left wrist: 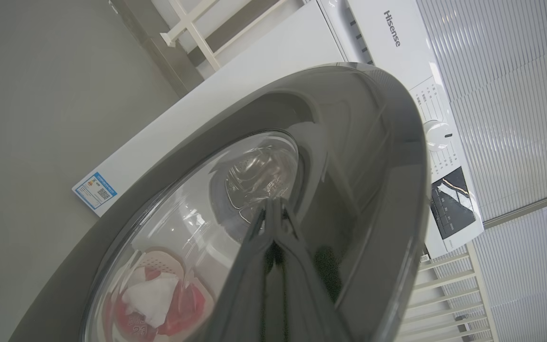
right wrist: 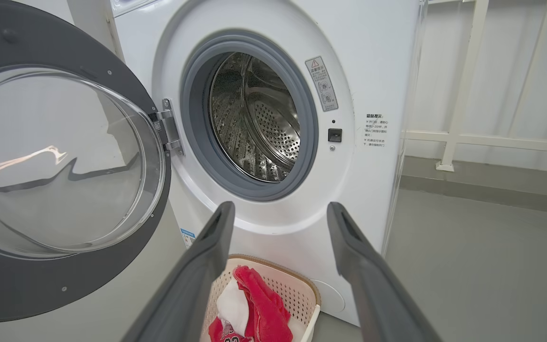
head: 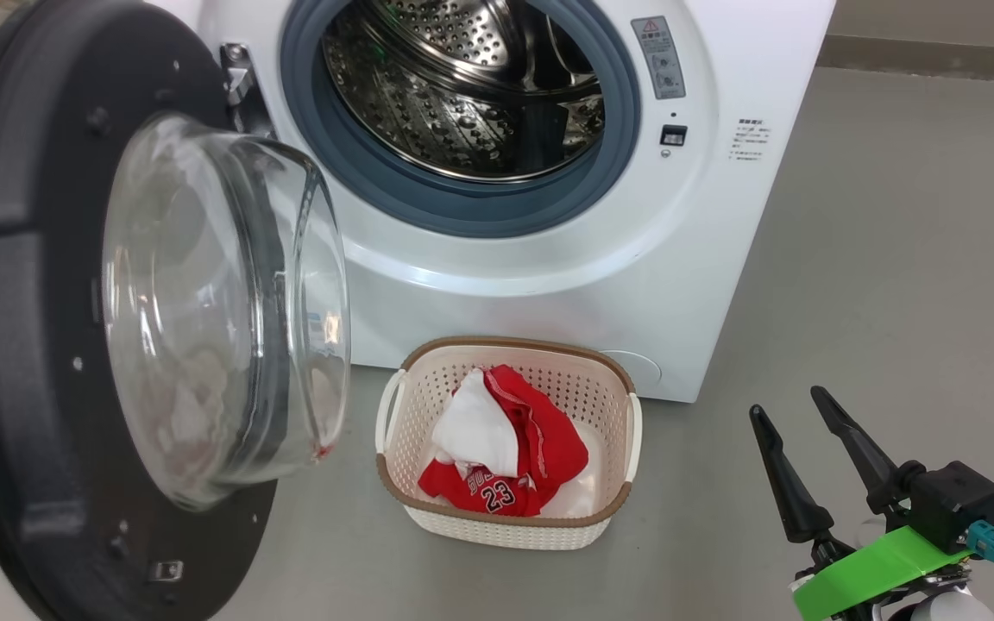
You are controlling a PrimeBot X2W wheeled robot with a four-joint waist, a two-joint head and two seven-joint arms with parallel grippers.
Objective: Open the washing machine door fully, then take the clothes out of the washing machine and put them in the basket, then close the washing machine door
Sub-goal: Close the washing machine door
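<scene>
The white washing machine [head: 600, 285] [right wrist: 373, 71] stands with its steel drum [head: 462, 86] [right wrist: 254, 118] showing no laundry inside. Its washing machine door [head: 22, 362] [right wrist: 60, 294] hangs open to the left, glass bowl bulging toward me. On the floor before it sits the cream basket [head: 600, 379] [right wrist: 302, 289] with the clothes [head: 506, 448] [right wrist: 259, 304] in it: red garments, one with a white 23, and a white piece. My right gripper [head: 795, 410] [right wrist: 280, 211] is open at the lower right, holding nothing. My left gripper [left wrist: 272, 202] is shut, its tips against the door's outer face [left wrist: 373, 156].
Grey floor [head: 894, 276] stretches to the right of the machine. A white railing [right wrist: 463, 95] stands behind it on the right. The open door takes up the room on the left.
</scene>
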